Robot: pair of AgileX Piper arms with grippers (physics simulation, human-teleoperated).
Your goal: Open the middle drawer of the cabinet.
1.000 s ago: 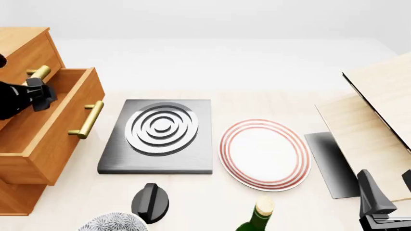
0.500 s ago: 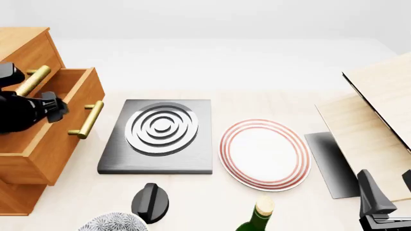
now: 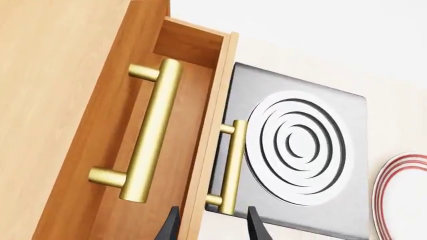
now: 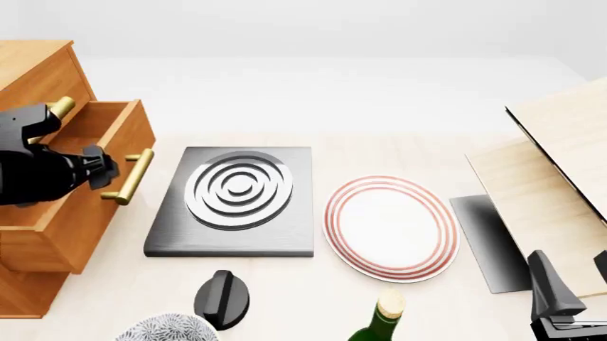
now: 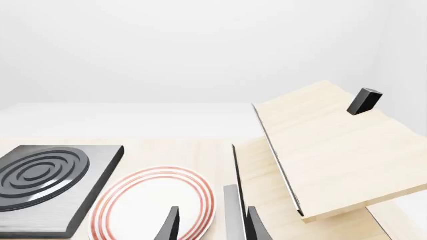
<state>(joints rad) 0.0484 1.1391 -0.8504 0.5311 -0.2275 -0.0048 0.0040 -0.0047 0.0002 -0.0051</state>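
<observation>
The cabinet stands at the far left. Its middle drawer is pulled well out, and its brass handle faces the stove plate. The upper drawer's handle shows behind; the lowest drawer is hidden. My left gripper is open at the drawer's front panel, just left of the handle. In the left wrist view its fingertips straddle the drawer front and the near end of the handle, holding nothing. My right gripper is open and empty at the bottom right.
A grey stove plate lies right of the drawer, then a red-ringed plate. A black knob, a patterned bowl and a green bottle sit along the near edge. Pale wooden boards and a dark slab are at right.
My left gripper has moved right and nearer, from over the open drawer's inside to its front panel by the handle. The drawer and the right arm have not moved.
</observation>
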